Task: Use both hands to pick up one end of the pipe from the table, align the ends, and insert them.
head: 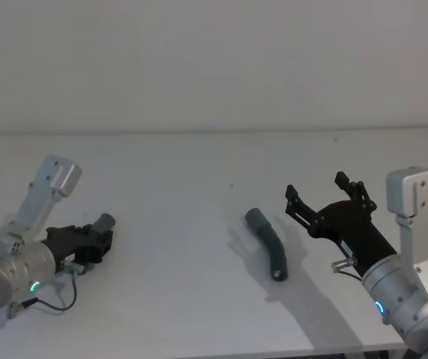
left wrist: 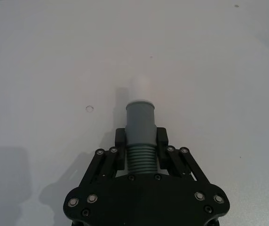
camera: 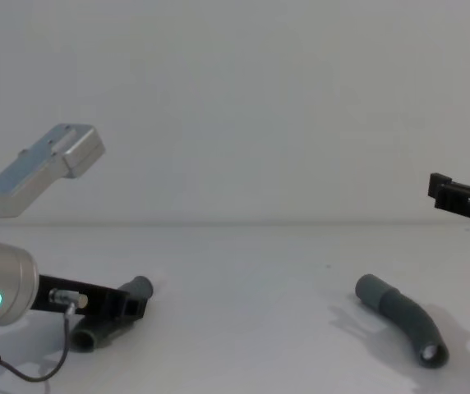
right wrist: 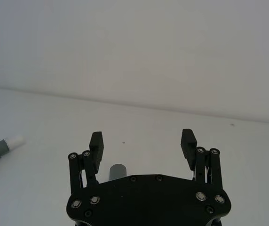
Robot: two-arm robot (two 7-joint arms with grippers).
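Loose hose piece (head: 268,243) lying flat on the white worktop (head: 184,299): dark grey, curved, touched by nothing. Seen from the chest (camera: 403,316) as a low arch with an open end facing the robot.

Just to the right of that loose hose piece and raised above it, the right hand (head: 316,187), its fingers spread wide with nothing between them. In its own wrist view (right wrist: 142,139), the two black fingers well apart, bare worktop in the gap, and a round grey end (right wrist: 118,171) showing just over the hand's body.

Well apart to the left of the loose hose piece, the left hand (head: 102,238), low over the worktop and clamped on the second hose piece (head: 106,221). From the left wrist (left wrist: 141,136), fingers pressed against both sides of the ribbed middle, with the smooth cuff (left wrist: 140,115) sticking out past the fingertips. From the chest (camera: 132,305), one end of that piece (camera: 140,287) tipped upward toward the loose hose piece and the other hanging low by the worktop; contact there impossible to tell.
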